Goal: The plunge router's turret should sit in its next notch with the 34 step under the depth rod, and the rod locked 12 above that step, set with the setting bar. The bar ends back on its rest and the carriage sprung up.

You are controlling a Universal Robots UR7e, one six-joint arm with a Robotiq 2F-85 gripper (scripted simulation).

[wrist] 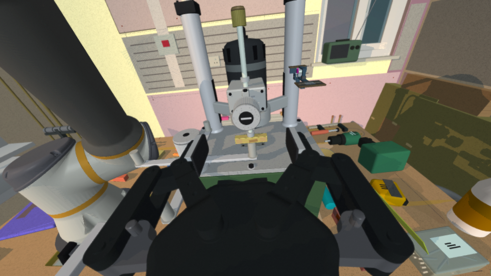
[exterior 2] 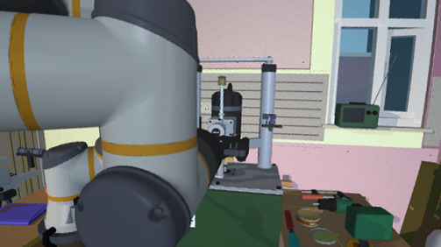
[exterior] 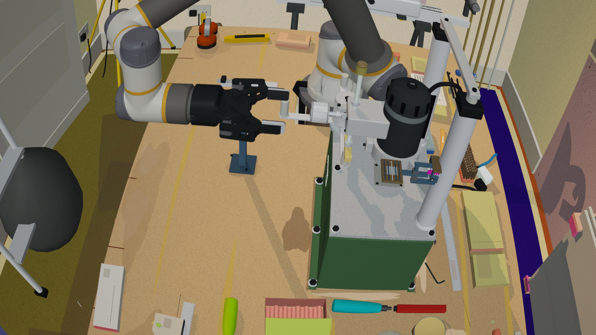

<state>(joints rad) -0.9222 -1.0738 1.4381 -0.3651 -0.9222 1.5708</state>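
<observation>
My gripper (exterior: 279,111) (wrist: 244,149) hangs open and empty just left of the router's knurled lock knob (exterior: 319,113) (wrist: 246,117), level with it. The knob sits on the grey carriage block (exterior: 361,121) below the black motor (exterior: 406,117). The depth rod (wrist: 243,51) with its brass cap (exterior: 361,65) stands upright through the block. A yellow piece (wrist: 251,138) lies under the rod on a grey post above the base plate (exterior: 375,200); I cannot tell whether it is the bar or a turret step. A blue stand (exterior: 243,160) stands on the bench under my gripper.
The green box (exterior: 366,258) carries the router and its two grey columns (exterior: 441,141). My own arm base (exterior: 337,71) stands close behind. A thin lever with a round end (exterior: 291,116) juts towards my fingers. Tools and a tray of pink sticks (exterior: 296,310) lie along the near bench edge.
</observation>
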